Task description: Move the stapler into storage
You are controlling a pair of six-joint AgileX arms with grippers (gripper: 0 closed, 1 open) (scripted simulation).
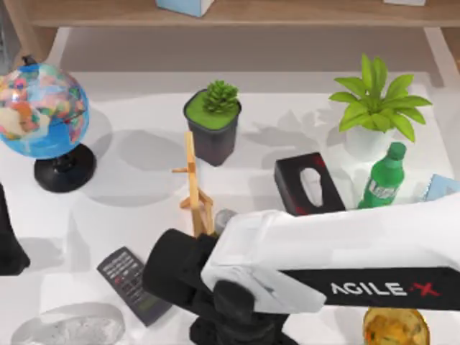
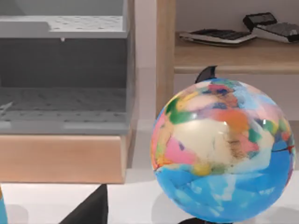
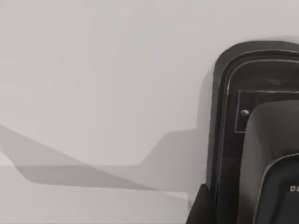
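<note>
two arms are at the white table (image 1: 144,187). the right arm (image 1: 338,259) reaches across the lower part of the top view from the right side, white with a black band, and its black wrist is low near the middle of the bottom edge, just beside the remote control (image 1: 133,285). the right gripper itself is hidden under the wrist there, and i cannot tell if its fingers are spread or pressed together. in the right wrist view the stapler (image 3: 254,135) is very close, a black body with a rounded end and a thin grey edge, lying on the white surface, so it is under or just beside the right gripper. the left arm (image 1: 8,237) is parked at the left edge of the table, a dark shape only, and i cannot tell the state of the left gripper. on the left side stands a globe (image 1: 42,108) on a black base. near the middle are a dark pot with a green succulent (image 1: 213,122) and a small wooden stand (image 1: 195,190). to the right are a black tissue box (image 1: 307,185), a green bottle (image 1: 384,177) and a leafy plant in a white pot (image 1: 374,108). the left wrist view shows the globe close, a grey tray unit (image 2: 63,74) and a wooden shelf (image 2: 233,56) behind it.
</note>
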